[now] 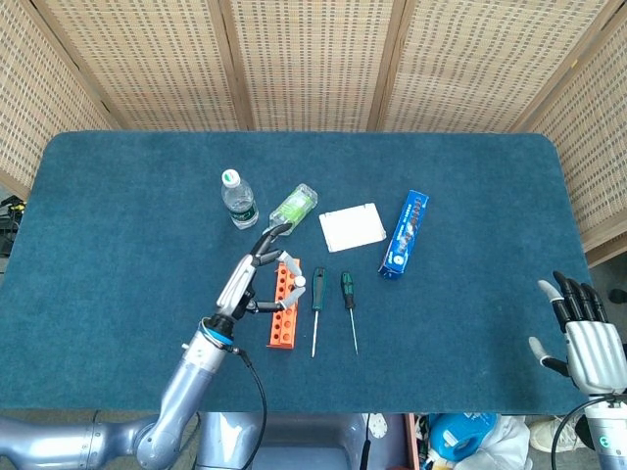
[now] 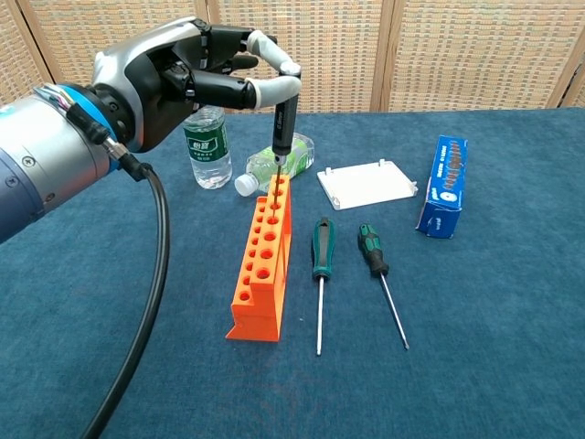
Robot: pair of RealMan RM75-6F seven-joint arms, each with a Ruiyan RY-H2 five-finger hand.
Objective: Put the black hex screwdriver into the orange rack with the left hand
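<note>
My left hand (image 2: 196, 73) pinches the top of the black hex screwdriver (image 2: 283, 128), which stands upright over the far end of the orange rack (image 2: 263, 261). Its thin shaft enters a hole near the rack's far end. In the head view the same left hand (image 1: 257, 274) hovers over the orange rack (image 1: 283, 315); the screwdriver's handle is mostly hidden there. My right hand (image 1: 585, 338) hovers at the table's near right corner with fingers spread and nothing in it.
Two green-handled screwdrivers (image 2: 320, 274) (image 2: 379, 274) lie right of the rack. An upright water bottle (image 2: 205, 146), a bottle lying on its side (image 2: 288, 157), a white plate (image 2: 367, 183) and a blue box (image 2: 441, 187) sit behind them.
</note>
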